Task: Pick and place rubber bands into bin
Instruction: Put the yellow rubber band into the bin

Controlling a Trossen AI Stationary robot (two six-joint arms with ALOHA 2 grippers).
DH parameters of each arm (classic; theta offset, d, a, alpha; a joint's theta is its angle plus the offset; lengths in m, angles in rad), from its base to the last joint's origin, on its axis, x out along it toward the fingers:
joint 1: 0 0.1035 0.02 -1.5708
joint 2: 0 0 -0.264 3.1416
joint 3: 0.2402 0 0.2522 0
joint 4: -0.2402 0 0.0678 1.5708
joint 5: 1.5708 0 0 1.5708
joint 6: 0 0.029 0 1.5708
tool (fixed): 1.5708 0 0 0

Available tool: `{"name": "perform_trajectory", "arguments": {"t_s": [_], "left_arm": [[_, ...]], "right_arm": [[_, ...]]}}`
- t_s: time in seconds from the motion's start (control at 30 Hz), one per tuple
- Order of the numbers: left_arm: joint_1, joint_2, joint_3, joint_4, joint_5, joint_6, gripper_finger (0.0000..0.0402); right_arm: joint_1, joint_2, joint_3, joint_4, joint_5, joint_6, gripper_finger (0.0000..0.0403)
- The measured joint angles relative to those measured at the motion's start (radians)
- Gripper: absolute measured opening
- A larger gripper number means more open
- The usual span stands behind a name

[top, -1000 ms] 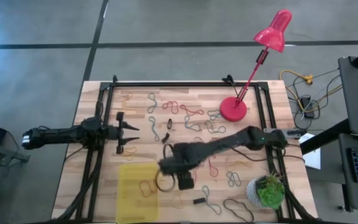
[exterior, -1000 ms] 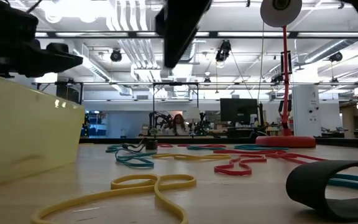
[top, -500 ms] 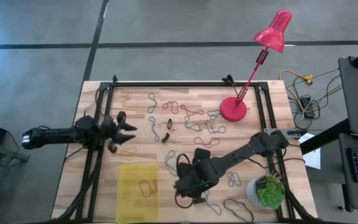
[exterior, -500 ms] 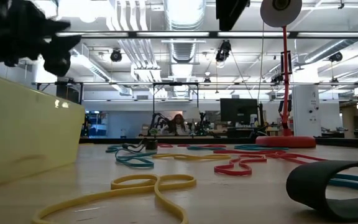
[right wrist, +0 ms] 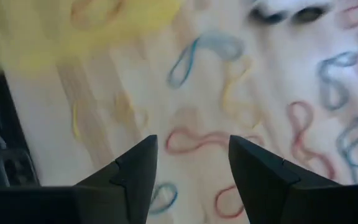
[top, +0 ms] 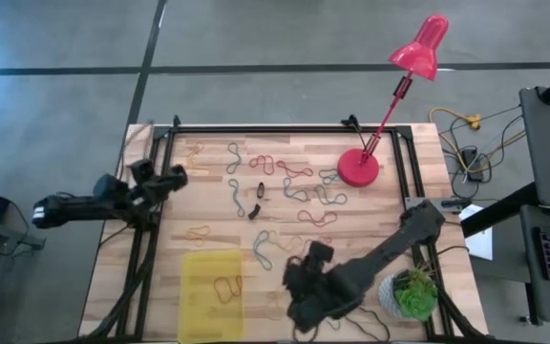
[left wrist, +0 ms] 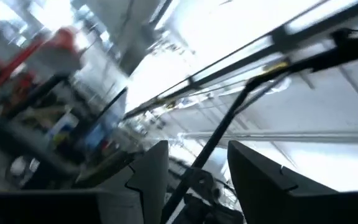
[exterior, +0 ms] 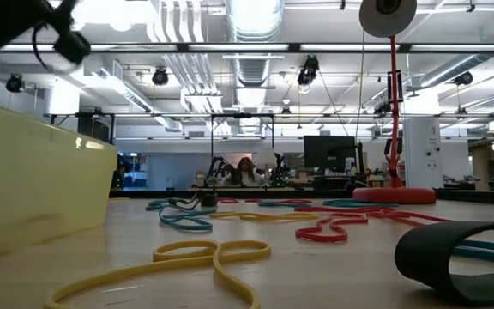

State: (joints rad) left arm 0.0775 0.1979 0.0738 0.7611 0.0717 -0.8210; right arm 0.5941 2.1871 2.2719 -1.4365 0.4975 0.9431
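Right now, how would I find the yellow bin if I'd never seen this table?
Start at the pink desk lamp on the wooden table, then cross to the opposite near corner. The bin lies flat there, a see-through yellow rectangle with a rubber band inside; nothing else on the table is a tray.

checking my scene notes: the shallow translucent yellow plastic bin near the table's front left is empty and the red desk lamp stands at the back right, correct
Not quite. The shallow translucent yellow plastic bin is not empty: the high view shows a thin tan rubber band already lying inside it. The rest holds: the bin sits near the table's front left and the red desk lamp stands at the back right.
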Motion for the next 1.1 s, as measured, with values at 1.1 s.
{"name": "perform_trajectory", "arguments": {"t_s": [1.1], "left_arm": [[0.318, 0.995, 0.991, -1.743, -0.466, 0.652, 0.0150]], "right_arm": [[-0.286, -0.584, -0.846, 0.346, -0.021, 0.267, 0.0173]]}}
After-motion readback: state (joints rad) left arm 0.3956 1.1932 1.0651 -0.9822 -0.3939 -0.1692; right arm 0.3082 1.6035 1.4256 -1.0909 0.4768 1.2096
